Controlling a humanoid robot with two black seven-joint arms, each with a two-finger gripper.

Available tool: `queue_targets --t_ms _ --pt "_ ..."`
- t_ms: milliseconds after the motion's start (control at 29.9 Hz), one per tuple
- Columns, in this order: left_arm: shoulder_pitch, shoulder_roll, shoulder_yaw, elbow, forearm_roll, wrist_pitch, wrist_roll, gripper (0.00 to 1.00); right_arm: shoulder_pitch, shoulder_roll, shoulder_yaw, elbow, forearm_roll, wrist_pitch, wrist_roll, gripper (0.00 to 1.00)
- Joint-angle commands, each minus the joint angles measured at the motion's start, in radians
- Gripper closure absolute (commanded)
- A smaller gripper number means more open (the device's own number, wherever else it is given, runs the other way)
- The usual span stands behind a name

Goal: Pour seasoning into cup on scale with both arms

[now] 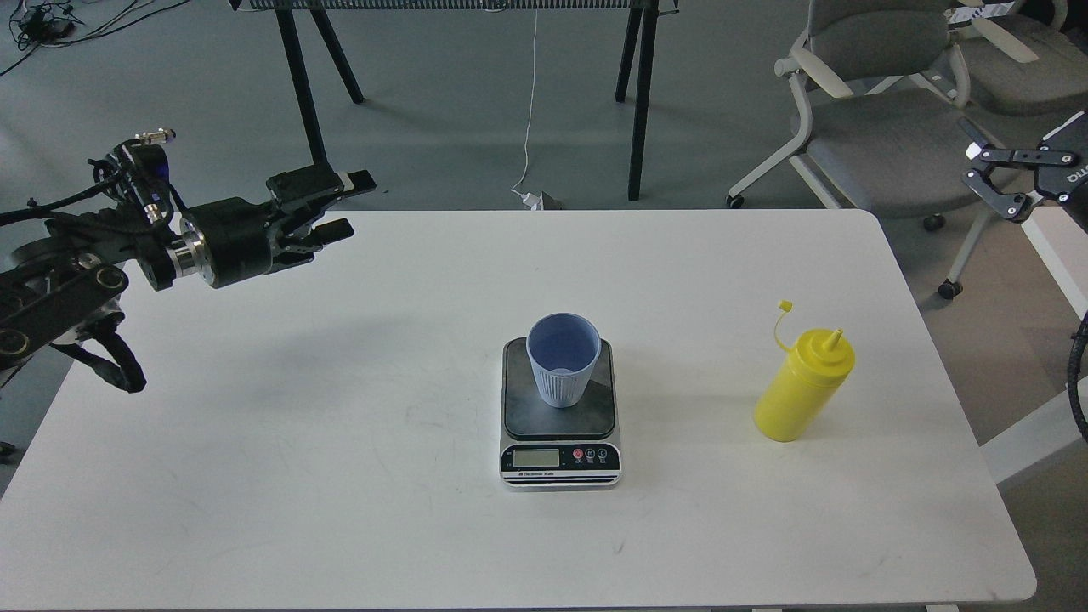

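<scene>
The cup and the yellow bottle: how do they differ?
The cup is pale blue-grey, ribbed and open-topped; the yellow bottle is smooth and narrows to a pointed nozzle. The cup stands on the scale, the bottle directly on the table. The bottle looks taller. Both stand upright, untouched by either gripper.

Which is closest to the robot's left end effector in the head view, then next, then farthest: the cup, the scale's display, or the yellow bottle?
From the left end effector:
1. Cup, table middle, on the scale.
2. Scale's display, below the cup, nearer the front edge.
3. Yellow bottle, far right side.
</scene>
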Motion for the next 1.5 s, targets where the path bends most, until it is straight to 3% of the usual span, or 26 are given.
queue_targets --t_ms 0,401,835,1002,1470 --pt "-0.001 0.005 -0.006 0.0 -0.026 0.0 0.0 0.0 0.099 0.093 -0.098 -0.094 0.0 0.0 -0.004 0.03" --pt "0.011 -0.001 -0.141 0.002 -0.072 0.0 0.0 0.0 0.148 0.36 -0.111 -0.39 -0.066 0.0 -0.004 0.03" --pt "-0.038 -0.041 -0.282 0.018 -0.164 0.0 0.0 0.0 0.113 0.391 -0.114 -0.446 -0.069 0.0 -0.001 0.03" --pt "-0.061 -0.09 -0.282 0.075 -0.163 0.0 0.0 0.0 0.093 0.399 -0.112 -0.482 -0.069 0.0 0.006 0.03" --pt "-0.024 -0.125 -0.281 0.09 -0.166 0.0 0.0 0.0 0.056 0.368 -0.101 -0.47 -0.069 0.0 0.007 0.03"
